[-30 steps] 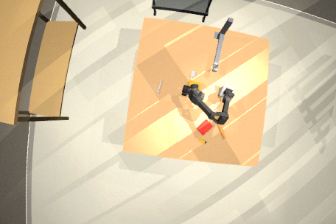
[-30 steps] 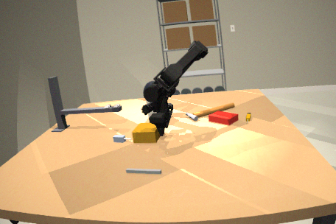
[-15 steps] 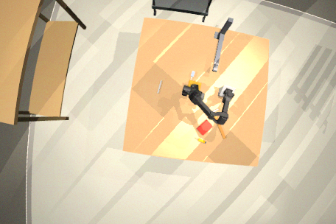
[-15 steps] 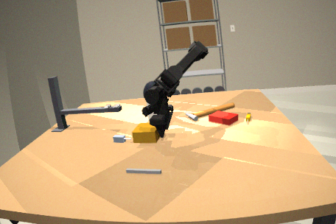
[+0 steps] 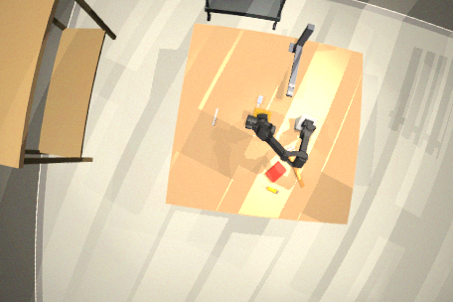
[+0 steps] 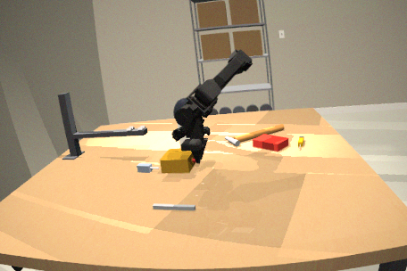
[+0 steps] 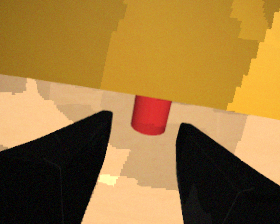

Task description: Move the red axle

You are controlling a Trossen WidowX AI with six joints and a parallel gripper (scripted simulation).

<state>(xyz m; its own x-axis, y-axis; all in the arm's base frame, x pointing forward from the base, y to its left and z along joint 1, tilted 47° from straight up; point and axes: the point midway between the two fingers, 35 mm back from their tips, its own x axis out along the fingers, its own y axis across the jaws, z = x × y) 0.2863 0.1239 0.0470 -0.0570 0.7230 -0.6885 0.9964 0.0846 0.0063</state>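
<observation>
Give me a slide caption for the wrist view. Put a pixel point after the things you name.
End effector (image 7: pixel 144 127) partly closed, its fingertips either side of a red axle (image 7: pixel 150 116) poking out of a yellow beam (image 7: pixel 156 50).

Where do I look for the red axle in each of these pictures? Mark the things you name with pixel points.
Top: can't make it out; the arm crowds that spot.
Exterior: just right of the yellow beam (image 5: pixel 258 111) (image 6: pixel 177 162) (image 7: pixel 161 50), a small red tip (image 6: pixel 194 160).
Wrist: center, a red stub (image 7: pixel 151 116) below the beam.
Shared landmark: the yellow beam, partly covered in the top view.

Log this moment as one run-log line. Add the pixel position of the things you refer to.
gripper (image 5: pixel 262 115) (image 6: pixel 198 160) (image 7: pixel 144 127): partly open, fingers astride axle, gaps both sides | red axle (image 6: pixel 194 160) (image 7: pixel 150 116): end protruding from beam (image 5: pixel 258 112) (image 6: pixel 176 162) (image 7: pixel 161 50) | V-blocks (image 6: pixel 136 128): axle not there
</observation>
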